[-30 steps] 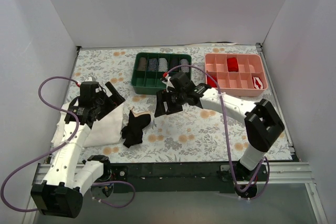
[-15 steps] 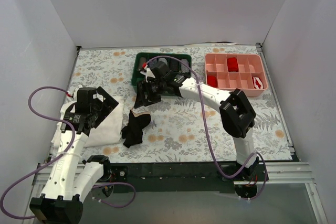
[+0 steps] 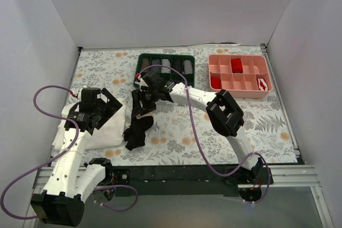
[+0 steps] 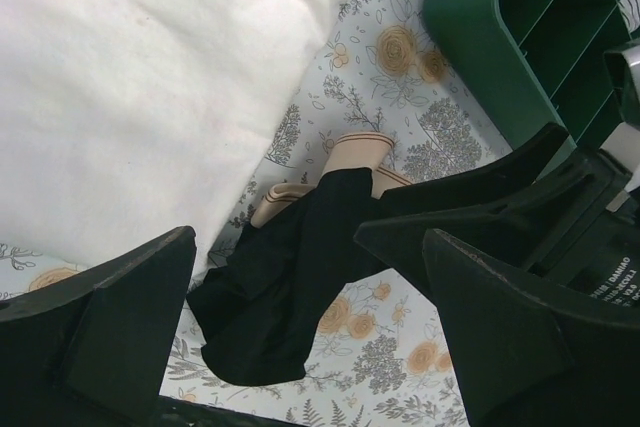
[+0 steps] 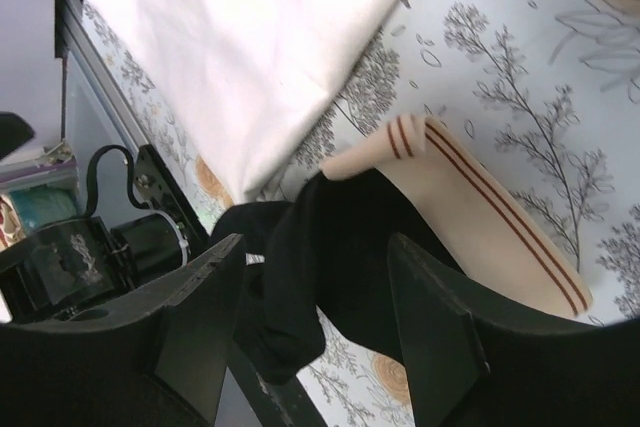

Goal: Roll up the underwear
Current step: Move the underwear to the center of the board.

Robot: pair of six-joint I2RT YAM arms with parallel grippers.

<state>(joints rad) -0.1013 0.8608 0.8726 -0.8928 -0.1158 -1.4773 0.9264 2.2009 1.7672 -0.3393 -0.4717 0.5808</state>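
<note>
The underwear lies crumpled on the floral table, black fabric with a pale beige waistband at its far end. My right gripper is open and hovers over its waistband end. In the right wrist view the open gripper straddles the black fabric, with the striped waistband to the right. My left gripper is open and empty over the white cloth's right edge, left of the underwear. In the left wrist view the open gripper looks down on the underwear.
A white cloth lies just left of the underwear and touches it. A green tray with rolled items stands behind, and a pink tray with small red rolls stands at the back right. The table's front edge is close to the underwear.
My right arm has swung left from the table's middle to just over the underwear's waistband end. My left gripper has drawn back slightly over the white cloth. The underwear has not moved.
</note>
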